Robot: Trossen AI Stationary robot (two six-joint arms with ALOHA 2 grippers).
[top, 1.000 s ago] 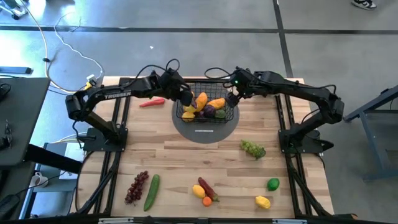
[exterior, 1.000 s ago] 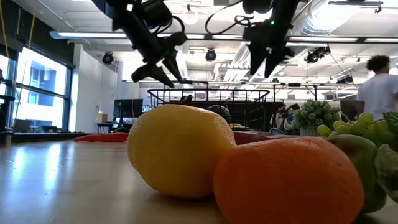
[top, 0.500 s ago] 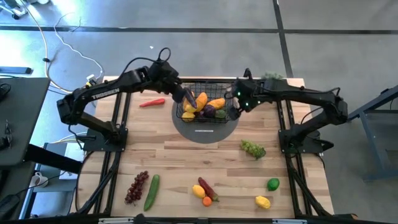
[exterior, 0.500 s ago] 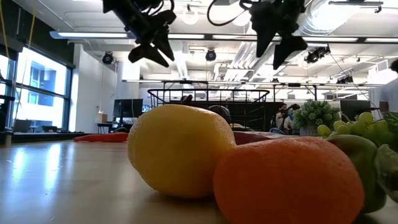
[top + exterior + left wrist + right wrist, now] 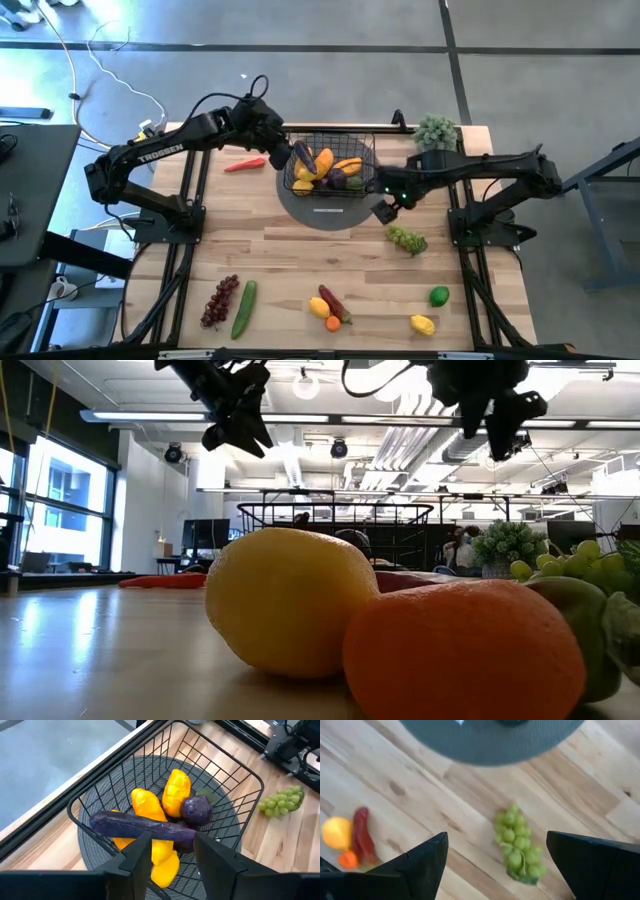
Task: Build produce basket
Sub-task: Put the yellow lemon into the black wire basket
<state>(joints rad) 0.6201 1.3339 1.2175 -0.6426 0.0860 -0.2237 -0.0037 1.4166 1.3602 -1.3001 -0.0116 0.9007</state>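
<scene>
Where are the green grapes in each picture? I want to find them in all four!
High view: the green grapes lie on the table right of the round grey mat.
Low view: at the right edge, behind the orange fruit.
Left wrist view: upper right, outside the basket.
Right wrist view: centre, below the mat.
Shared landmark: the grey mat.

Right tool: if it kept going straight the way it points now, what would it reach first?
Probably the green grapes, which lie on the table between the open fingers of the right tool in its wrist view. How far above them it hangs is unclear.
</scene>
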